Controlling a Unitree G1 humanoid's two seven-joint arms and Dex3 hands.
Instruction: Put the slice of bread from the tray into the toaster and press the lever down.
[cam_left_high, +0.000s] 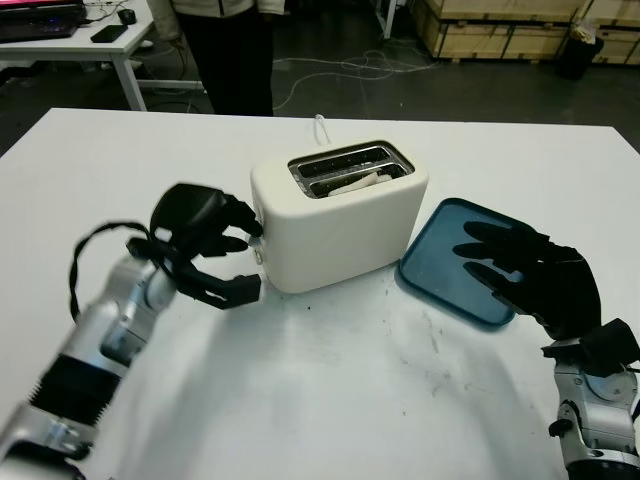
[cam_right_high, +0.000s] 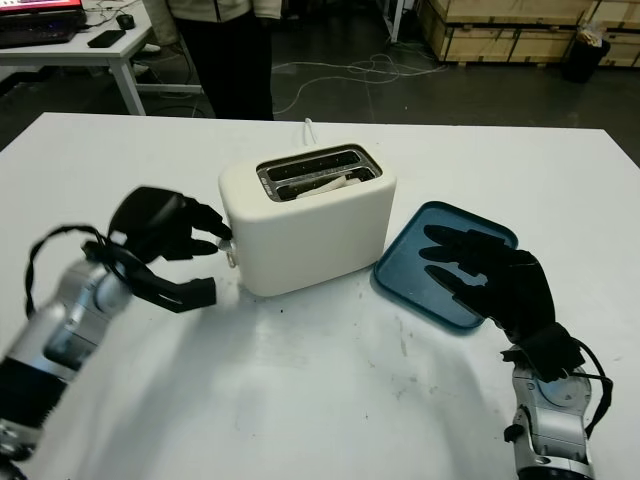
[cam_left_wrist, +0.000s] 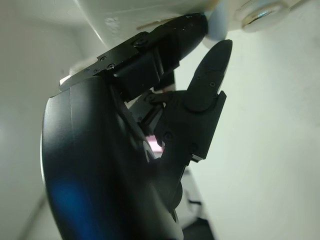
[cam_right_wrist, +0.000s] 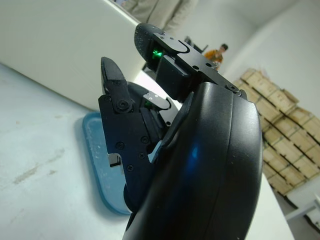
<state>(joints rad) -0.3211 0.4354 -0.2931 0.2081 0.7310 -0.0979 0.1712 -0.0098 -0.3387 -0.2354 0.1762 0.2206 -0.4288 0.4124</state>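
Bread (cam_left_high: 352, 183) sits in the toaster (cam_left_high: 335, 225). Left hand (cam_left_high: 205, 245), holding nothing, touches the lever (cam_left_high: 258, 228); right hand (cam_left_high: 520, 275), released, hovers over the tray (cam_left_high: 440, 262). A person (cam_left_high: 232, 45) stands behind the surface (cam_left_high: 330, 390).

Left hand (cam_left_high: 205, 245) fingertips cover lever; bread (cam_left_high: 352, 184) mostly sunk in slot. Right hand (cam_left_high: 530, 275) hides part of tray (cam_left_high: 440, 255). Person (cam_left_high: 230, 45) beyond cut off.

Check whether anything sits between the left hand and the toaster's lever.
Nothing visible does. The left hand is at the toaster's end wall, a fingertip already on the lever. The bread sits in the slot.
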